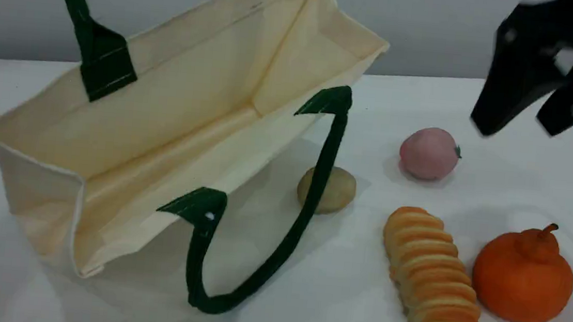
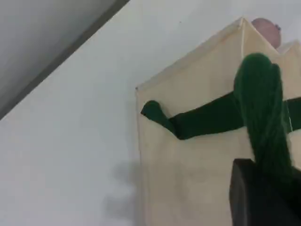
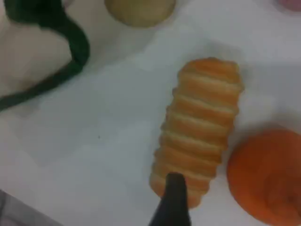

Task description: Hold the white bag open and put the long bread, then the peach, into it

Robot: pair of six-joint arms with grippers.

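The white bag (image 1: 178, 94) stood tilted on the left half of the desk (image 1: 346, 311), its mouth gaping toward the scene camera so that the pale inside walls showed. Its far handle (image 1: 79, 13) rose straight up and ran out of the top edge of that view. In the left wrist view this green strap led down into the left fingers (image 2: 265, 193), which were closed tight on it, with the side of the bag hanging just below. The near handle (image 1: 278, 253) drooped over the front of the bag and lay as a loop on the desk, crossing in front of a beige lump (image 1: 338, 189) that sat close beside the bag. The peach (image 1: 428, 153) lay on the desk to the right of the lump, apart from it and outside the bag. Nearer the camera, the long bread (image 1: 432, 277) lay lengthwise on the desk, also outside the bag, with an orange fruit (image 1: 522, 280) just beside it on the right; whether the two touched could not be told. The right fingers (image 1: 521, 116) hung in the air at the upper right, higher up and nearer the camera than the peach, spread apart with nothing between them. In the right wrist view one dark fingertip overlapped the near end of the bread.
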